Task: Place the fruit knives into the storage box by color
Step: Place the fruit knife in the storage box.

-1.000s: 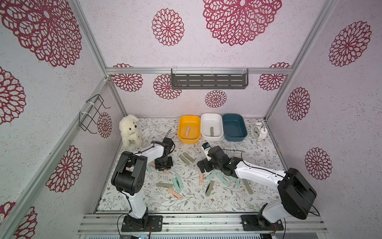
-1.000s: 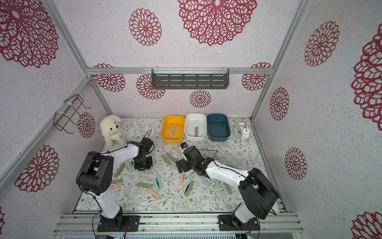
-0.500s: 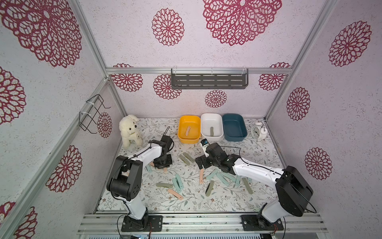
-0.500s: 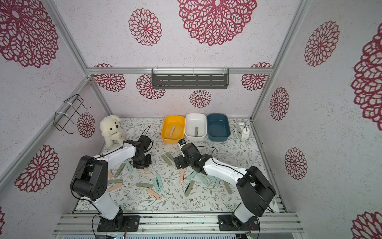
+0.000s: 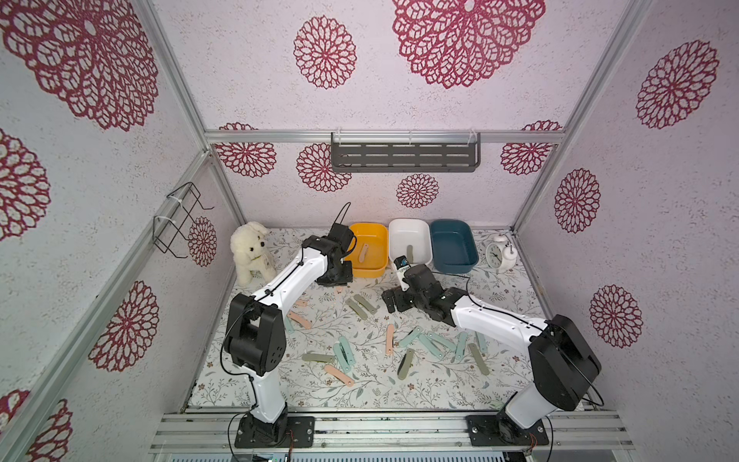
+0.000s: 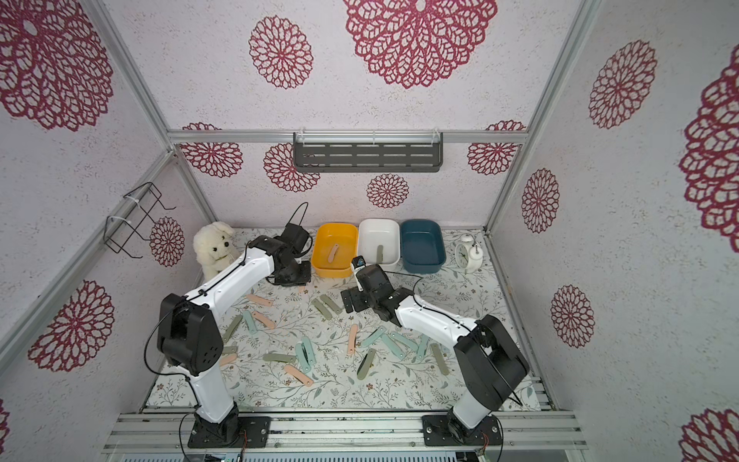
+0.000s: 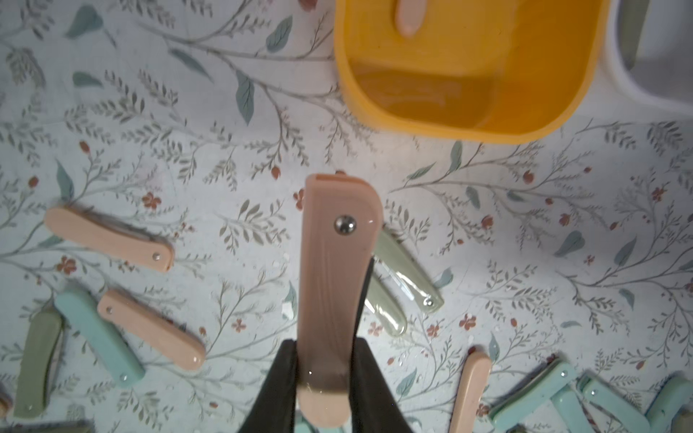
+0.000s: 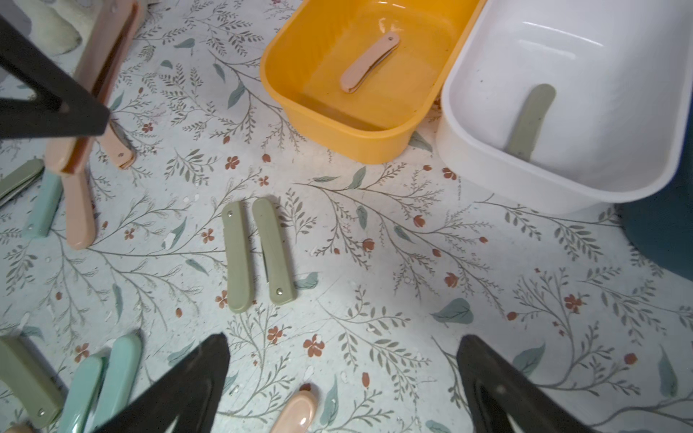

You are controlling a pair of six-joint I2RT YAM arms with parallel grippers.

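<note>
Since a second earlier, the left arm had swung from the scattered knives toward the yellow-orange tub, and the right arm had edged closer to the tubs. The table wore a floral cloth strewn with peach, olive and mint knives, inside walls papered with red rosettes; a plush dog and an alarm clock stood at the back corners. The left end effector was clamped on a peach-pink fruit knife, held above the cloth just short of the yellow-orange tub. The right end effector hovered low with its fingers wide apart near two olive knives lying side by side, in front of the white tub.
</note>
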